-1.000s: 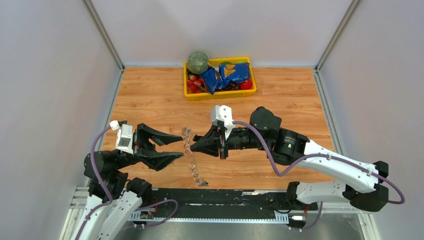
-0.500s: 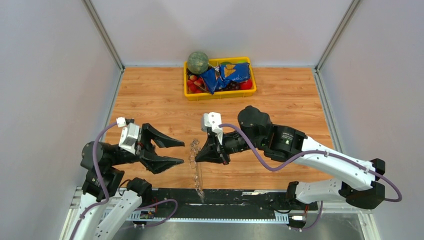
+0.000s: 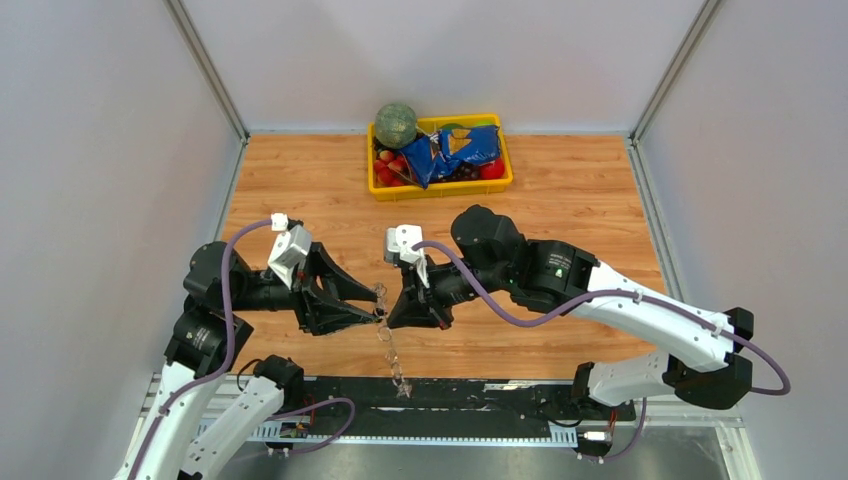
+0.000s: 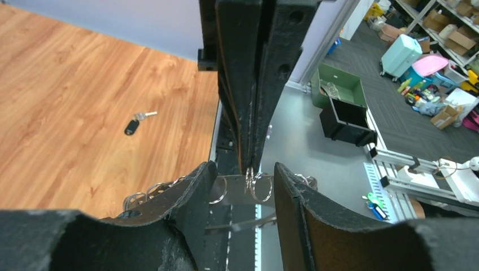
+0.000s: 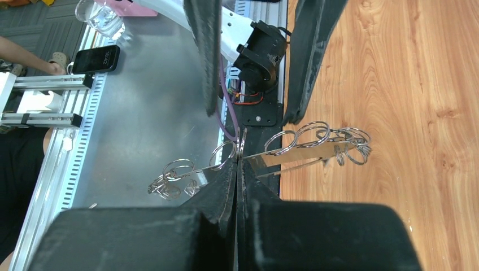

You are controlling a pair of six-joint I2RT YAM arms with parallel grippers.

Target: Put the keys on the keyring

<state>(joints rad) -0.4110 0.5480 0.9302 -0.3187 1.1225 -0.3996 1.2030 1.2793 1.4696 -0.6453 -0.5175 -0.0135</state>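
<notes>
The keyring (image 3: 386, 330) is a thin silver strip fringed with small rings, hanging over the near part of the table. My right gripper (image 3: 389, 317) is shut on it near its middle; in the right wrist view the pinch (image 5: 239, 157) shows, with the keyring (image 5: 299, 148) sticking out to both sides. My left gripper (image 3: 372, 305) faces it from the left, open, its fingers (image 4: 189, 195) both to the left of the keyring (image 4: 261, 189) with gaps showing. One of the keys (image 4: 133, 125), black-headed, lies on the wood beyond.
A yellow tray (image 3: 440, 188) at the back holds a green ball (image 3: 396, 124), a blue bag (image 3: 450, 153) and red items. A black rail (image 3: 470, 388) runs along the near table edge. Grey walls close in both sides.
My left arm has moved slightly right, its jaws narrowing beside the keyring. The right arm has carried the keyring nearer the front edge.
</notes>
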